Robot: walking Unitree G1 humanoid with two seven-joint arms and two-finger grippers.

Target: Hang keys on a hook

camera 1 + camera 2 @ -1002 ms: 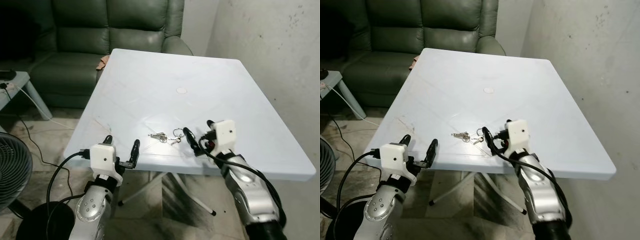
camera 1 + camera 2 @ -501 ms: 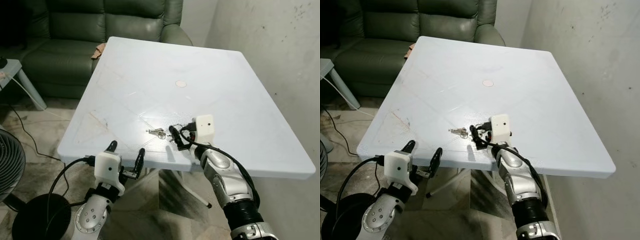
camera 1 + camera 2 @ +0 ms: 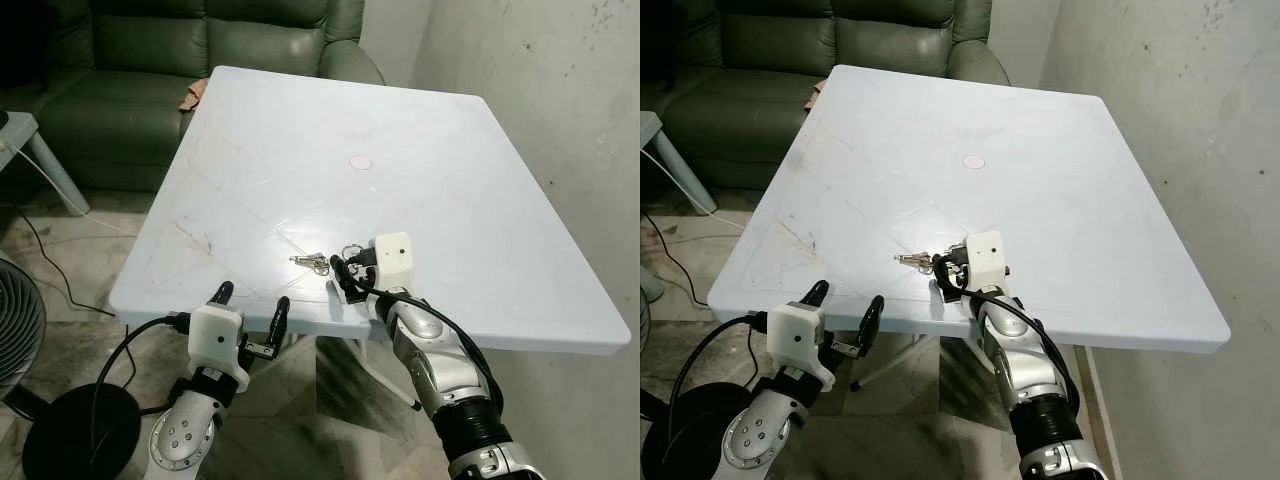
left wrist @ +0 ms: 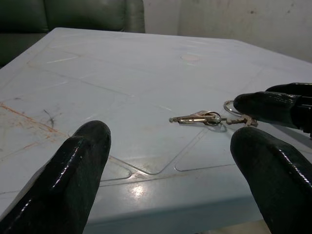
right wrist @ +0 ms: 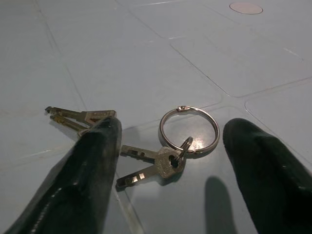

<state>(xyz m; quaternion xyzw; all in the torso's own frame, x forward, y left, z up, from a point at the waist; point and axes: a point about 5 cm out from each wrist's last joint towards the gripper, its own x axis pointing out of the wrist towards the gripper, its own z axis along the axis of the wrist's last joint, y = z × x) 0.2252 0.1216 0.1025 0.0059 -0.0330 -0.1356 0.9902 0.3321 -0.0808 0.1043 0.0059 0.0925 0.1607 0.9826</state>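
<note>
Keys (image 5: 146, 146) lie flat on the white desk (image 3: 430, 130) near its front edge, at 6 o'clock from the round cap (image 3: 360, 162). Right gripper (image 3: 342, 278) hovers just over them, fingers (image 5: 92, 165) spread wide, holding nothing. Left gripper (image 3: 250, 310) waits off the desk edge at 8 o'clock, fingers also apart and empty. Judgement: light, hard, slippery metal, lying low; the large split ring (image 5: 189, 129) offers the best pinch point.

Keys (image 3: 320, 263) on table (image 3: 450, 190), sofa (image 3: 150, 60) behind
</note>
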